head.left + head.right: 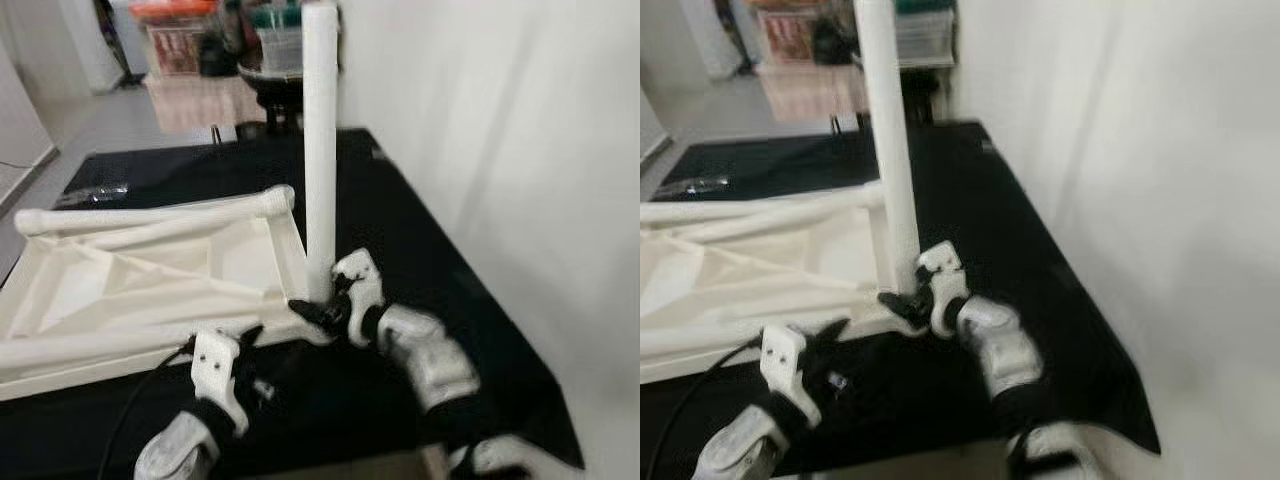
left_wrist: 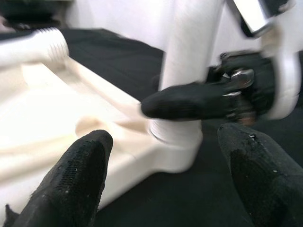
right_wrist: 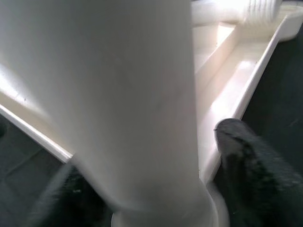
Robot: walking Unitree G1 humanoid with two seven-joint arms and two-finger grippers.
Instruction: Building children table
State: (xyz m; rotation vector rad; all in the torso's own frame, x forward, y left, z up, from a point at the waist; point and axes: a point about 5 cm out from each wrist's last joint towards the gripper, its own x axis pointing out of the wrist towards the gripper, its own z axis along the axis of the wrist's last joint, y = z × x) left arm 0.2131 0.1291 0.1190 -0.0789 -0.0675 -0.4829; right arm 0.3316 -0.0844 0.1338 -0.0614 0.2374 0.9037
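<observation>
A white children's table top (image 1: 150,280) lies upside down on a black surface (image 1: 420,230). One white leg (image 1: 320,150) stands upright in its near right corner socket (image 2: 175,142). My right gripper (image 1: 318,310) is open around the base of this leg, one black finger (image 3: 241,151) on each side of it. A second leg (image 1: 150,215) lies along the far edge, a third (image 1: 80,350) along the near edge. Just in front of the corner, my left gripper (image 1: 250,350) is open, fingers (image 2: 80,175) spread and holding nothing.
A white wall (image 1: 520,150) runs close along the right of the black surface, whose near right edge (image 1: 540,400) drops off. A small shiny packet (image 1: 95,192) lies at the far left. Storage boxes (image 1: 180,35) stand on a cloth-covered stand and a dark stool beyond. A black cable (image 1: 140,400) trails from my left arm.
</observation>
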